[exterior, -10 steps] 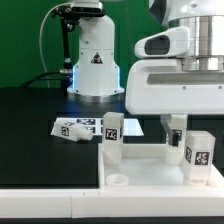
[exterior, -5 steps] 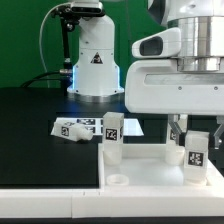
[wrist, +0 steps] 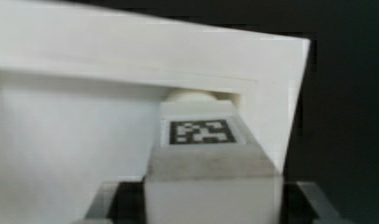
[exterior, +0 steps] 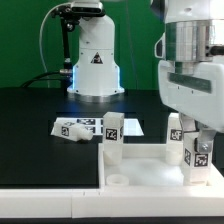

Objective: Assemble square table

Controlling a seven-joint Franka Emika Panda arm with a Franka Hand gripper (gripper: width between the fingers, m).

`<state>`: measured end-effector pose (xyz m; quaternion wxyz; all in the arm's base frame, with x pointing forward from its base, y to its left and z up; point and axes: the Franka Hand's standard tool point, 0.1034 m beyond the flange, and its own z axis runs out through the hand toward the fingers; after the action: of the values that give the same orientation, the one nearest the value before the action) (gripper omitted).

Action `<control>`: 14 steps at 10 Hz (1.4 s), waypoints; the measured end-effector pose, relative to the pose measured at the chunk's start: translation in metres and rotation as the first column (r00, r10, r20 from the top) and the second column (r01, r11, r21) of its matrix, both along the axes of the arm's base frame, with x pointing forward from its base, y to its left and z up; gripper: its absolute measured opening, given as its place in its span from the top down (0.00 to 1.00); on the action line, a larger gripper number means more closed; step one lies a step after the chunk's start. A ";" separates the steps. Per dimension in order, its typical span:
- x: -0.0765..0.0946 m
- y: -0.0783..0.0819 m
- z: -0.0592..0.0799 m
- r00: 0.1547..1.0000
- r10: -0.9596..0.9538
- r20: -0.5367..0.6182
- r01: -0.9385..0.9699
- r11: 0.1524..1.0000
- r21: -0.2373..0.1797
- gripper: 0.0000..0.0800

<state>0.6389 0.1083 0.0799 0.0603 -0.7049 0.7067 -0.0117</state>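
Observation:
The white square table top (exterior: 150,172) lies at the front, with an empty round socket (exterior: 117,181) in its near corner. One white tagged leg (exterior: 112,134) stands upright on the top toward the exterior view's left. My gripper (exterior: 197,136) hangs over the corner on the exterior view's right, shut on a second upright leg (exterior: 198,152). In the wrist view that leg (wrist: 205,150) fills the gap between my dark fingers (wrist: 118,205), tag facing the camera, its far end at the top's rim (wrist: 150,60). My gripper (wrist: 207,203) is shut on it.
A third tagged leg (exterior: 70,128) lies on the black table toward the exterior view's left. The marker board (exterior: 133,126) lies flat behind the table top. A white upright piece (exterior: 176,130) stands just behind the held leg. The arm's base (exterior: 95,60) rises at the back.
My fingers have closed on the upright leg at the exterior view's right. The hand has since turned about its vertical axis, showing a narrower side. The leg stays at the same corner.

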 end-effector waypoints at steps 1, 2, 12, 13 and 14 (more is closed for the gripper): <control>0.000 0.001 0.000 0.999 -0.050 -0.004 0.050 0.999 0.005 0.64; 0.000 0.001 0.000 1.000 -0.026 -0.002 0.026 1.000 0.002 0.64; 0.006 0.003 -0.002 0.142 0.989 -0.044 -0.968 0.129 -0.213 0.19; 0.006 0.003 -0.002 0.211 0.977 -0.034 -0.958 0.199 -0.208 0.22; 0.006 0.002 -0.002 0.212 0.977 -0.034 -0.957 0.200 -0.208 0.42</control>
<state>0.6448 0.1107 0.0778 0.0261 -0.9918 0.1009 -0.0735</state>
